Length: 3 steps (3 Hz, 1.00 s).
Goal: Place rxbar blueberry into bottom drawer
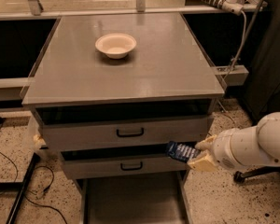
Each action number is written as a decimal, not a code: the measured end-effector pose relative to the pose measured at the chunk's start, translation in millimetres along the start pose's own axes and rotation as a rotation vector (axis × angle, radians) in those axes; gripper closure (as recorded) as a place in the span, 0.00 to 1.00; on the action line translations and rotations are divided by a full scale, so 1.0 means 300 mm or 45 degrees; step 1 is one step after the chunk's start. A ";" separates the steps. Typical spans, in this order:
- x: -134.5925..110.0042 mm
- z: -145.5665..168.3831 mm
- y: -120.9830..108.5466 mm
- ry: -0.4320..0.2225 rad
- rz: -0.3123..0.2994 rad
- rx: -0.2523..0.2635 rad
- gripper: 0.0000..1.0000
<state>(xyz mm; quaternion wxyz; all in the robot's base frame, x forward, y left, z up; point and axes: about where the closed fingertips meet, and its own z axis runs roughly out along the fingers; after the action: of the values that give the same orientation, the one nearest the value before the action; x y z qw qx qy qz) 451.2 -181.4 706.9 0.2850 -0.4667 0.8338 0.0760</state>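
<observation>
The rxbar blueberry (181, 150), a dark blue flat bar with white stripes, is held in my gripper (199, 154) in front of the right end of the middle drawer front. The gripper's tan fingers (200, 162) are shut on the bar's right end, and the white arm comes in from the right. The bottom drawer (130, 197), a wide shallow grey tray, is pulled open below, to the lower left of the bar. The bar hangs above the drawer's right rail, not touching it.
A white bowl (115, 45) sits on the grey cabinet top (126, 73). Two grey drawers with black handles (129, 133) are above the tray. Cables lie on the speckled floor at left (18, 181). A black chair base (252, 174) stands at right.
</observation>
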 end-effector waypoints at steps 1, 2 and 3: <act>-0.004 0.011 0.001 -0.002 -0.002 0.000 1.00; 0.045 0.146 0.033 -0.043 0.021 -0.036 1.00; 0.112 0.358 0.060 -0.143 0.018 -0.081 1.00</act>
<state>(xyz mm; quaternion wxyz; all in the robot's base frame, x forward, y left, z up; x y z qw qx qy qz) 466.4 -154.1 597.3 0.3156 -0.4646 0.8170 0.1306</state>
